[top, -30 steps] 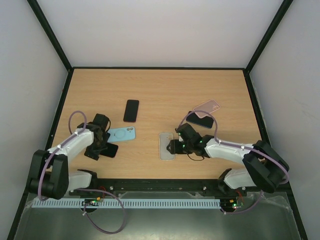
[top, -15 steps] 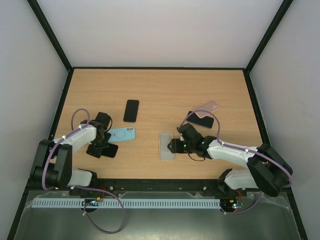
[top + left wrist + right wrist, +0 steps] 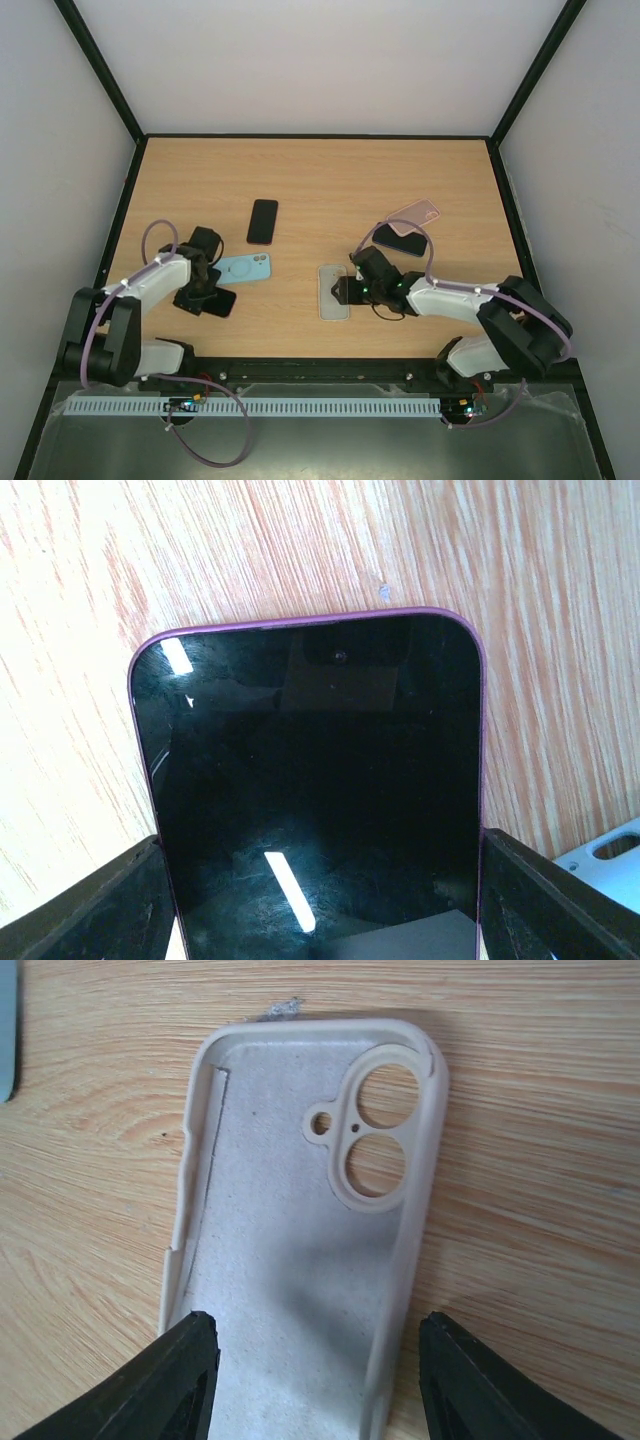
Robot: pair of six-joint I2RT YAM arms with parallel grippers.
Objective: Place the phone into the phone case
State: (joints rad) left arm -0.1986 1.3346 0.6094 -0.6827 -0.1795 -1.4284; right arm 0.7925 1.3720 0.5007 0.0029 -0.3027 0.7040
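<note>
- Nearest the arm bases, on the left, the left hand [image 3: 320, 890] sits low over a purple-edged phone [image 3: 310, 770]. The phone lies flat and screen up on the bench [image 3: 330, 170]. The jaws stand one at each long side, right at the phone's edges. I cannot tell whether they press on it or only flank it.
- At about the same depth, nearer the middle, the right hand [image 3: 330, 1380] straddles the middle of a beige case [image 3: 280, 1210]. The case lies open side up, with its camera cut-outs at the far end. One jaw overlaps the left rim and a strip of wood shows between the other jaw and the right rim, so this hand is released, not clamped.
- The step in hand, as I judge it, is securing the phone on the left and steadying the case on the right. Phone and case lie well apart, so nothing is fitted yet.
- The next move likely calls for a firm pinch across the phone's sides, then a lift and a carry to the right. The phone's top end must line up with the cut-outs before it is pressed in, and the case must be kept from sliding.
- A little farther, just beside the left hand, lies a light blue case or phone [image 3: 245, 268]; I cannot tell which.
- Farther off on the right lies a dark phone [image 3: 398, 241], with a pink case [image 3: 414, 212] tilted over its far end.
- About as far, left of the middle, a black phone [image 3: 263, 221] lies alone.
</note>
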